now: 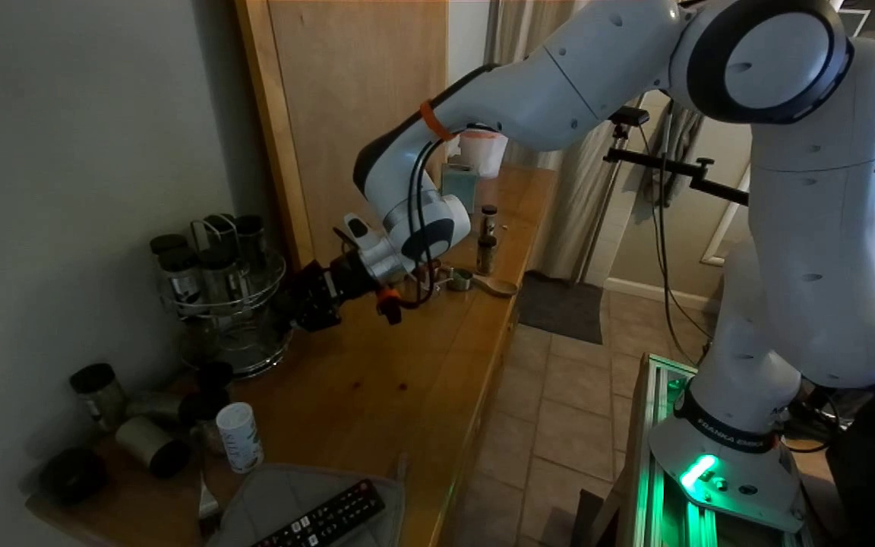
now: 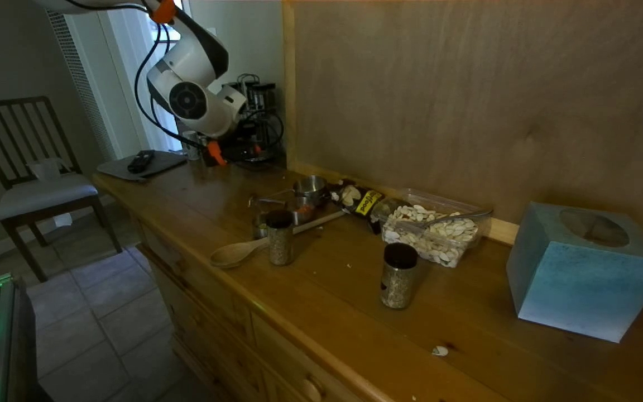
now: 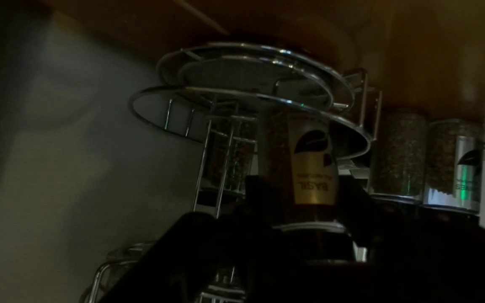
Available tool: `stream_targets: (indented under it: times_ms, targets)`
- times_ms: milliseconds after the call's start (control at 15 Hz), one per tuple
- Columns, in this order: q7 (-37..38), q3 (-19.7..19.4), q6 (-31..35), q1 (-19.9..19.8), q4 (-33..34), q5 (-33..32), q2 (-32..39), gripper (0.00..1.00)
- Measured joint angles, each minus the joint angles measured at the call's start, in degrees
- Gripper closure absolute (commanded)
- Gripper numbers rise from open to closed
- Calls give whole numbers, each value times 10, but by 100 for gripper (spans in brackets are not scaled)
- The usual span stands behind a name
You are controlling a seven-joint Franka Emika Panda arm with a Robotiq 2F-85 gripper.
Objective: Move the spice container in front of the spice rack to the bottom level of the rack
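Currently, my tool (image 3: pixel 303 193) is gripping the spice container (image 3: pixel 313 168), a jar labelled BASIL, my jaws standing only as far apart as the jar is wide, one on either side. My wrist view is showing everything upside down; the jar is standing roughly upright, its base showing right at the lower ring of the spice rack (image 3: pixel 286 101). Whether it is resting there, I cannot tell. In an exterior view I am seeing my tool sitting at the rack's side, below the upper level, where dark-capped jars (image 1: pixel 179 282) are standing. Near the rack, a white cup (image 1: pixel 239 437) is sharing the wooden surface (image 1: pixel 399 403) with several grey jars (image 1: pixel 137 439), some lying on their sides. A remote control (image 1: pixel 323 520) is lying on a grey mat (image 1: pixel 278 494). Farther along, two loose jars (image 2: pixel 398 279) are standing, one just beside a wooden spoon (image 2: pixel 232 255).
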Motion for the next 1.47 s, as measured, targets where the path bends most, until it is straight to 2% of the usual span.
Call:
stream_targets:
  times_ms: [533, 1267, 1333, 1400, 1467]
  targets:
    - [115, 6, 30, 0, 17, -115, 4, 77]
    - [339, 14, 40, -4, 51, -340, 20, 77]
    - [354, 16, 40, -5, 55, -359, 24, 63]
    - [366, 17, 40, -7, 59, -375, 27, 27]
    - [376, 20, 40, -10, 62, -388, 30, 26]
